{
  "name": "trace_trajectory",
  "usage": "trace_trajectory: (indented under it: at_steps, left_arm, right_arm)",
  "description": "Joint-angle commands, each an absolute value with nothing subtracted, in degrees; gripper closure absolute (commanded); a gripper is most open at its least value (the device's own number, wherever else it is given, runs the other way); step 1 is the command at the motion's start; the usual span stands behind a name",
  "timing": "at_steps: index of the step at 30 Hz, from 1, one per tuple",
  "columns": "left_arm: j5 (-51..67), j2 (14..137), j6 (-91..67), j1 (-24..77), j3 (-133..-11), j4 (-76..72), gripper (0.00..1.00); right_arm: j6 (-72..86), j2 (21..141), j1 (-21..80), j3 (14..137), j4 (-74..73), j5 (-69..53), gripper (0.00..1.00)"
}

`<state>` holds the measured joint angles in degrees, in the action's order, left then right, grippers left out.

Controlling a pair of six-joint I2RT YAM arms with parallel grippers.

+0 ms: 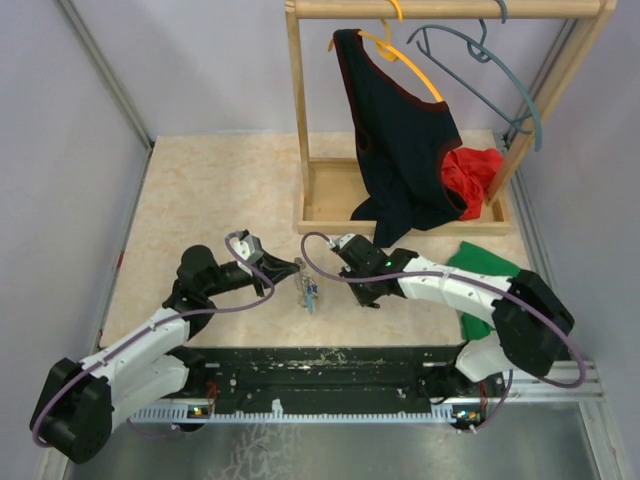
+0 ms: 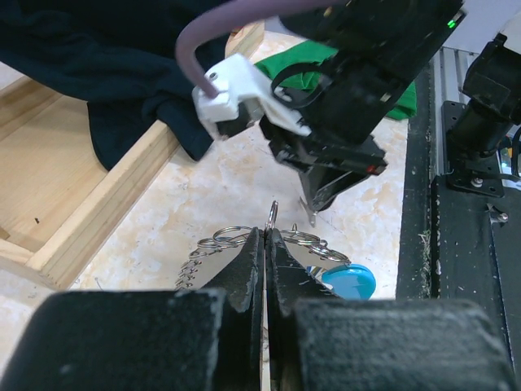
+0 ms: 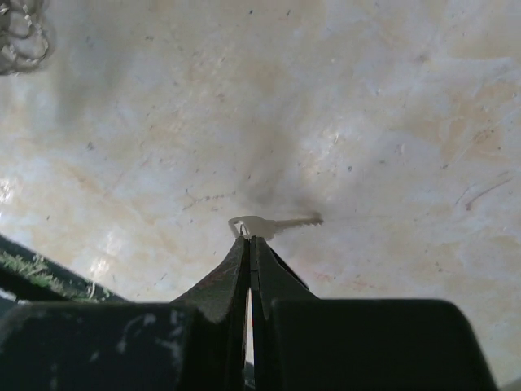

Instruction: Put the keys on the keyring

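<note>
The left tool (image 2: 267,238) is pressed together on one upright loop of the keyring (image 2: 312,241), a bunch of thin silver wire rings with a round light-blue tag (image 2: 350,281), well above the beige marbled tabletop (image 1: 220,190) towards its near edge. Just to the right, the right tool (image 3: 248,241) pinches a small silver metal key (image 3: 275,222) by its head, clear of the rings. Both pieces look gripped but threading seems not yet begun, and I cannot tell whether other keys already hang there.
</note>
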<state>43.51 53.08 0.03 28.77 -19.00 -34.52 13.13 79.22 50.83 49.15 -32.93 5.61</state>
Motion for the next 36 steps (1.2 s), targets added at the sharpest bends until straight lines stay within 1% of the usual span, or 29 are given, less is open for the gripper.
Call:
trace_trajectory:
  at_steps: [1, 6, 11, 17, 23, 25, 31, 36]
  left_arm:
    - [43.09, 51.86, 0.75, 28.83, -18.98, -35.78, 0.99]
    - [42.91, 51.66, 0.82, 28.83, -18.93, -35.44, 0.99]
    - [42.81, 51.7, 1.03, 28.83, -18.85, -35.33, 0.99]
    - [42.65, 51.67, 1.14, 28.83, -18.81, -35.24, 0.99]
    - [42.58, 51.76, 1.16, 28.83, -18.9, -35.24, 0.99]
    - [42.62, 51.83, 1.07, 28.83, -18.9, -35.24, 0.99]
    - [42.8, 51.69, 0.97, 28.83, -18.82, -35.33, 0.99]
    - [42.87, 51.61, 1.06, 28.83, -18.76, -35.33, 0.99]
  right_arm:
    - [13.17, 83.43, 49.54, 49.9, -22.86, 7.88, 1.0]
    - [10.96, 89.27, 49.04, 51.56, -17.73, 8.57, 1.0]
    - [11.16, 92.48, 48.53, 51.74, -13.57, 8.98, 0.99]
    - [11.51, 93.26, 48.59, 52.01, -13.57, 7.11, 0.83]
    - [10.82, 87.84, 48.39, 50.2, -12.42, 5.58, 0.71]
    - [10.01, 86.17, 47.95, 49.74, -12.08, 3.76, 0.69]
    - [8.83, 82.6, 44.74, 47.15, -9.77, -3.09, 0.67]
    - [7.11, 82.65, 42.81, 45.88, -8.84, -9.64, 0.68]
